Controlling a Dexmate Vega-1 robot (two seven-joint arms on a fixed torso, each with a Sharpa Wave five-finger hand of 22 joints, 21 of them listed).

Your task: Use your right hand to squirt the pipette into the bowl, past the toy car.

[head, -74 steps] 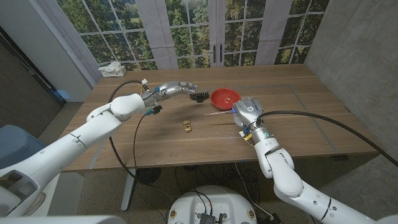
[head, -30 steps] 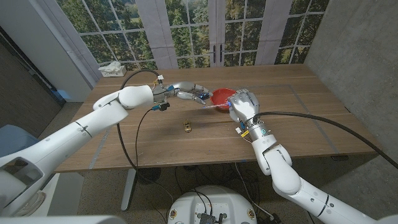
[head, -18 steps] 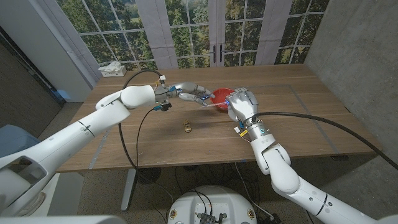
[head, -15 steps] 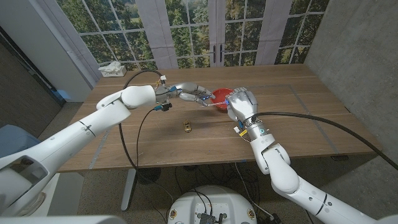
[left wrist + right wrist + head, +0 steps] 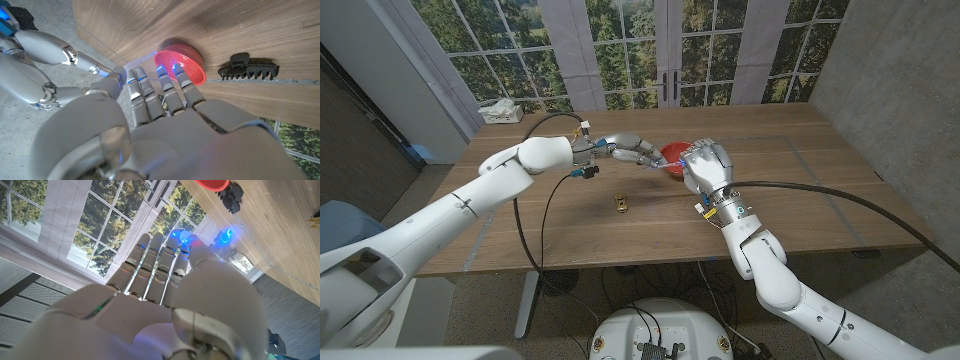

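- head view: my right hand hangs over the wooden table just in front of the red bowl, back toward the camera and fingers curled inward. a thin pale line pokes out at its left side, likely the pipette, but it's too small for me to be sure, so i cannot tell whether this hand actually grips it.
- head view: my left hand reaches across from the other side, fingertips right at the bowl's left rim, close to my right hand. whether it holds anything i cannot tell.
- head view: the toy car sits on the table nearer to me than the bowl, apart from both hands. a white tissue box stands at the far left corner.
- left wrist view: my left hand shows its palm side, fingers stretched out side by side toward the red bowl. a black hair claw clip lies on the wood just beside the bowl. my right hand's fingers show nearby (blue lights glow on the fingertips).
- right wrist view: my right hand is seen from behind, fingers held close together and bent; the inside of the grip is hidden. the bowl's red edge and the black clip show at the table's far part.
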